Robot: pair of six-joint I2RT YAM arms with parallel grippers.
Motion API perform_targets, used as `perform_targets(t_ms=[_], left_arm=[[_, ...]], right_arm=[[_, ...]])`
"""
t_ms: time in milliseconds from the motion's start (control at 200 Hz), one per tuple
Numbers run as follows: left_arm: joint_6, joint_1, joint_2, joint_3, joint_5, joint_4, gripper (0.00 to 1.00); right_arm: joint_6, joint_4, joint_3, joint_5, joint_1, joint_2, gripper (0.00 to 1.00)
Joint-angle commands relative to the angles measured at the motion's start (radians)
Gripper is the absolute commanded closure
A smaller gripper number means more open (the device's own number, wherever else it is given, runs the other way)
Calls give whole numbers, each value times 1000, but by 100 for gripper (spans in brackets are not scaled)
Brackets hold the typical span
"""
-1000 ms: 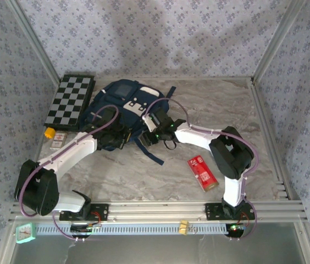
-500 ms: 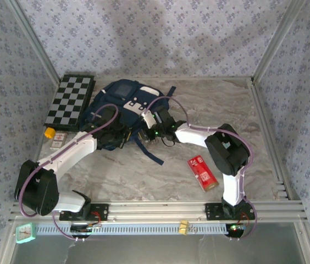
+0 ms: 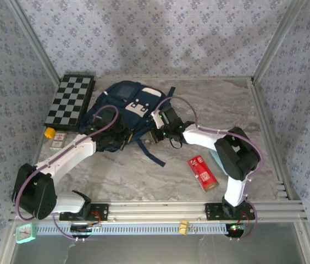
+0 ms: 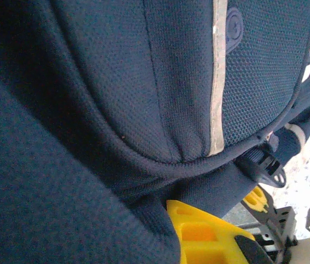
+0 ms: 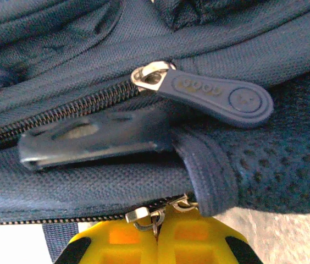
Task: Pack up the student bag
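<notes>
The student bag (image 3: 123, 105), a navy backpack with white patches, lies at the back of the table, and its dark strap (image 3: 150, 152) trails toward the front. My left gripper (image 3: 112, 138) presses into the bag's lower left side. In the left wrist view the left gripper (image 4: 169, 220) is shut on a fold of the bag's fabric (image 4: 144, 110), with one yellow finger (image 4: 201, 236) showing. At the bag's right edge my right gripper (image 3: 156, 131) is shut. In the right wrist view the right gripper (image 5: 158, 226) pinches a metal zipper pull (image 5: 150, 217) on the lower zipper. A blue rubber pull tab (image 5: 215, 94) lies above it.
A checkerboard (image 3: 70, 100) lies at the back left, with a small yellow object (image 3: 49, 132) and small cards (image 3: 59, 139) in front of it. A red packet (image 3: 203, 172) lies near the right arm's base. Patterned walls close in the left, back and right sides.
My right gripper has closed onto the zipper pull and shifted slightly right, and the bag's top has spread a little to the right. The left gripper has stayed shut on the fabric.
</notes>
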Motion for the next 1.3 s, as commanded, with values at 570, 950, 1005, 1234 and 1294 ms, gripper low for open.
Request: perform_targets(t_ms=[570, 950, 1005, 1234, 1294], left_arm=[[295, -46, -193, -49, -43, -86, 59], [452, -33, 39, -8, -33, -101, 71], [452, -29, 44, -29, -33, -103, 73], [443, -32, 12, -123, -28, -113, 76], [437, -33, -4, -156, -31, -111, 77]], right_arm=[[530, -639, 290, 101, -47, -52, 48], [802, -632, 548, 75, -46, 222, 41], [820, -611, 583, 76, -51, 258, 40], [910, -653, 671, 151, -28, 364, 26], [938, -652, 678, 172, -28, 384, 26]])
